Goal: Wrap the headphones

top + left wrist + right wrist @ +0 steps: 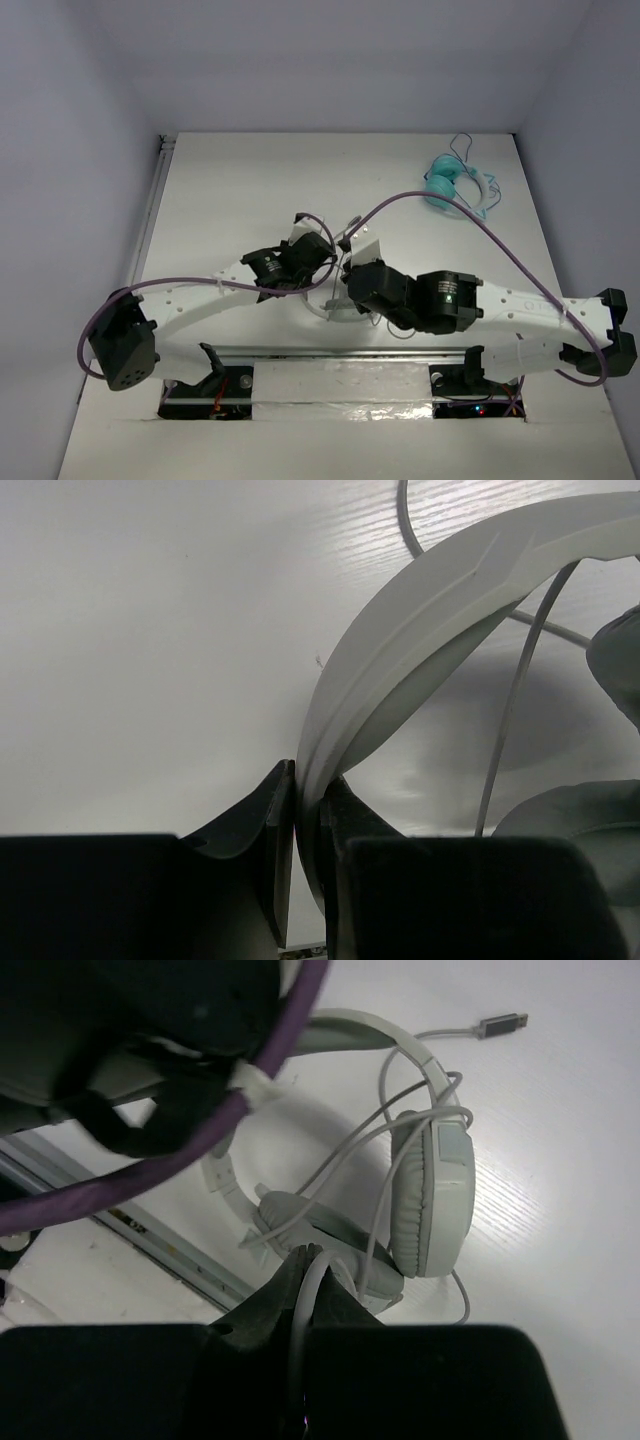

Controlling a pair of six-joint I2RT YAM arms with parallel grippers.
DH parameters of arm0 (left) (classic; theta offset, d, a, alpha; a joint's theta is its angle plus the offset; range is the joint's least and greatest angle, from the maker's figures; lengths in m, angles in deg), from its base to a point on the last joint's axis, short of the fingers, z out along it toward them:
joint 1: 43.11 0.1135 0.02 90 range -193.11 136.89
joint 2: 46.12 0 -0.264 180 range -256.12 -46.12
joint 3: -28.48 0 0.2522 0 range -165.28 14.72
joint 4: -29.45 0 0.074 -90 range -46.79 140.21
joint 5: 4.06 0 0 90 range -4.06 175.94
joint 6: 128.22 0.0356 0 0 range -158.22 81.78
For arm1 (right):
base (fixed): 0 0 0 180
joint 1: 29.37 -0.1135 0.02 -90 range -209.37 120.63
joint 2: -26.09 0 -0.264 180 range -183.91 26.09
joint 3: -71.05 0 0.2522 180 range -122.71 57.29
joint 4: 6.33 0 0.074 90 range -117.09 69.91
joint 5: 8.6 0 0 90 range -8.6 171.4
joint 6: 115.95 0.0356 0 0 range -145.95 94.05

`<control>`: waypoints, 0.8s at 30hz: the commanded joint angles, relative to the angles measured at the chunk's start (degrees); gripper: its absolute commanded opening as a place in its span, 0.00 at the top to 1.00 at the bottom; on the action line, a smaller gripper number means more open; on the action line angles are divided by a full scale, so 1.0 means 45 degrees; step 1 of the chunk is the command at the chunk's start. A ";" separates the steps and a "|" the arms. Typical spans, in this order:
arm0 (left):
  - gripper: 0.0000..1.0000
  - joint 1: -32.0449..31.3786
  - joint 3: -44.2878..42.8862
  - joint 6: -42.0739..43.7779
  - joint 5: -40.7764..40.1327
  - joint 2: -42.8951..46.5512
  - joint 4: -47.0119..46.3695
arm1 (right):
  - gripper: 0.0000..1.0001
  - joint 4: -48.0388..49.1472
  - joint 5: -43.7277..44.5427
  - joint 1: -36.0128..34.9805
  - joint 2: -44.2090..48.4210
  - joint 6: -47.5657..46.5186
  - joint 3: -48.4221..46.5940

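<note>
In the top view the headphones (364, 250) are mostly hidden under both wrists at the middle of the table (230, 190), just ahead of the arm bases. Only part of the curved white headband and a grey ear cup are seen betw. and below the black housings, so the shape can be made out just in part there. Neither claw's tips are shown in that view.

In the left wrist view a stretch of the headband (430, 610) is seen, cut off at the top-right edge. The grey shapes at the right edge are the ear cups. In the right wrist view the upper left is blocked by the left arm (120, 1010) and a purple hose (150, 1175), and part of the headband is lost behind them.

The left gripper (305, 785) is seen clamped on the headband's edge, w/ a finger pressed on either side. The right gripper (305, 1275) is pinched on a loop of the thin grey cable (380, 1160), no gap visible.

Most of the item is given by the right wrist view only. It is white/light grey, w/ one ear cup (435, 1195) stood on edge and the other lying just by the claw. The cable is looped loosely across both, and the plug (500, 1023) is laid on the table beyond the headband.

The teal headphones (445, 185) are shown in the top view only, far right, well apart.
</note>
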 commanded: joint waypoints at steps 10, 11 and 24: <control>1.00 0.2311 -0.1999 -0.0168 0.2398 0.0509 -0.1487 | 1.00 0.0881 -0.2298 0.0022 0.1139 0.0452 0.0311; 1.00 0.2726 -0.1979 -0.0129 0.3022 0.0801 -0.1779 | 1.00 0.1405 -0.2997 0.0022 0.1567 0.0686 0.0721; 1.00 0.3647 -0.3757 -0.0558 0.6072 -0.0291 -0.3090 | 1.00 0.4182 -0.4704 -0.0603 0.0244 0.1059 0.1798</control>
